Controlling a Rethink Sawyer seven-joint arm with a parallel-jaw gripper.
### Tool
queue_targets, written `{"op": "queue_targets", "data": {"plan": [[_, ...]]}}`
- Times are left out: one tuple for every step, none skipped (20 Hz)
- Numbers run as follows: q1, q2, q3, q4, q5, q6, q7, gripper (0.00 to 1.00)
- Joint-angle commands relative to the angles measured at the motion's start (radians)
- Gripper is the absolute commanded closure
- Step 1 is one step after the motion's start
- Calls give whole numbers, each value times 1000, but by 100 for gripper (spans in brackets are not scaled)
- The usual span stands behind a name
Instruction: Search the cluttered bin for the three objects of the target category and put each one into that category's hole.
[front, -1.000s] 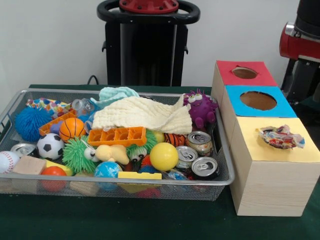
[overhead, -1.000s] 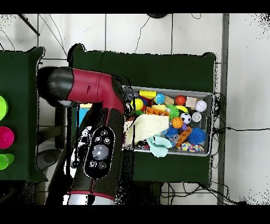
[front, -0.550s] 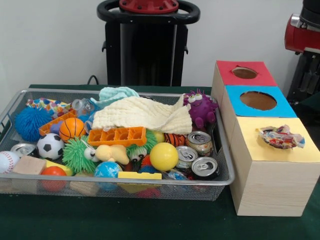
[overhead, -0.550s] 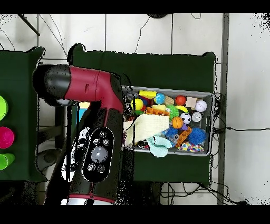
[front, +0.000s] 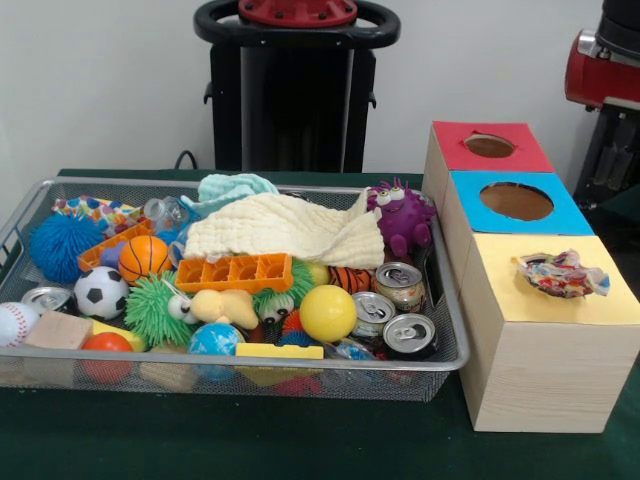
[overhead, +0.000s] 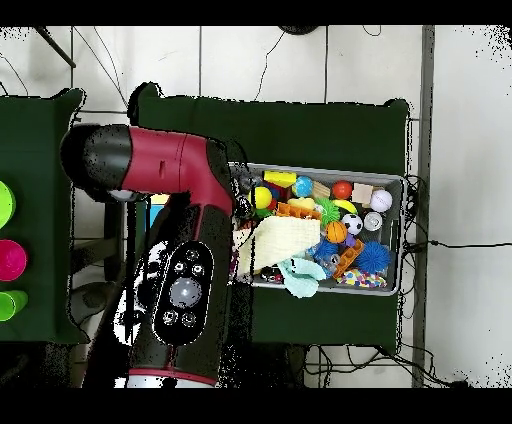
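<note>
A dark green cloth-covered surface (front: 230, 440) carries a wire mesh bin (front: 440, 300) crowded with toys. Beside it stands a wooden box (front: 545, 380) with red, blue and yellow tops. A crumpled colourful wrapper (front: 562, 273) sits on the yellow hole; judging by this, sorting has barely begun. Silver drink cans (front: 398, 310) remain binned. The gripper is in sight at the right of the front view, but its state and its height over the table cannot be told. A white wall is behind.
</note>
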Motion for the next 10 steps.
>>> {"op": "queue_targets", "data": {"plan": [[5,0,38,36,-37,-87,158,100],[2,6,40,32,-35,-103,159,100],[-2,11,44,32,-31,-114,158,100],[-4,18,45,27,-31,-125,161,100],[-9,24,51,30,-30,-144,155,100],[-13,31,54,25,-27,-151,156,100],[-17,39,56,20,-24,-157,158,100],[-21,46,59,15,-22,-164,159,100],[-21,47,60,19,-20,-173,161,100],[-21,48,61,23,-18,-181,162,100]]}}
